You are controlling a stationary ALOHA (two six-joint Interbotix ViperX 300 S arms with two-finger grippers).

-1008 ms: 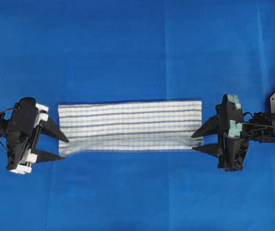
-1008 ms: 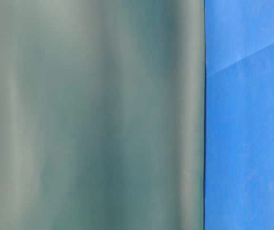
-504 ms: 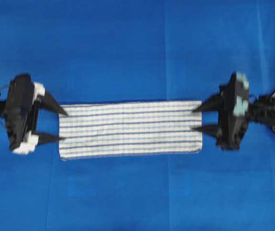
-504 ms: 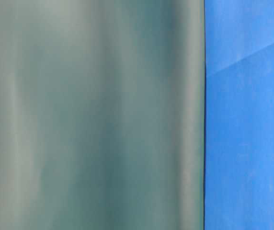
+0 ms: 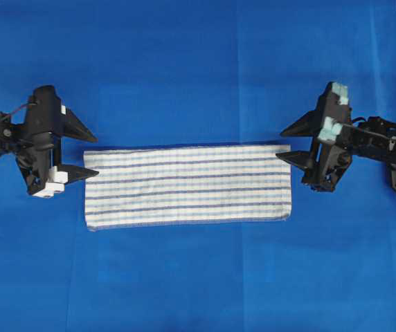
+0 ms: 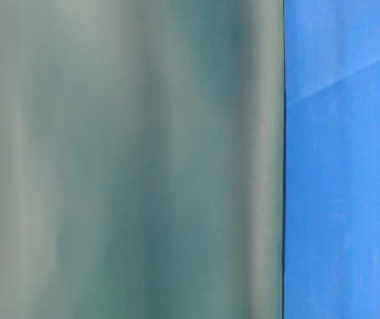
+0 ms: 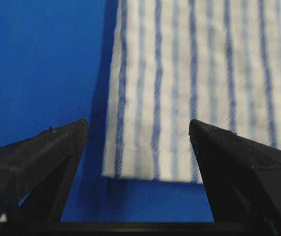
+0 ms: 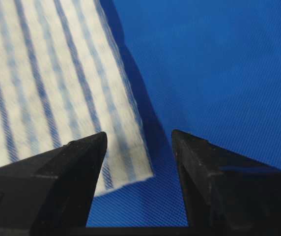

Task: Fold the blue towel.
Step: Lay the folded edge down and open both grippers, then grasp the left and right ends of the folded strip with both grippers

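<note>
Since the earlier frame, both grippers have been shifted from the towel's lower corners to its upper corners. The left gripper [image 5: 86, 153] and right gripper [image 5: 285, 144] are being held wide open, holding nothing. The blue towel [image 5: 187, 186] is lying flat at centre frame. Uneven pinches would risk a skewed fold.

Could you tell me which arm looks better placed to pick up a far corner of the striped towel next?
Probably the right: its open gripper straddles the striped white woven towel's far corner. The left gripper, also open, looks equally near its own corner, so it's close.
</note>
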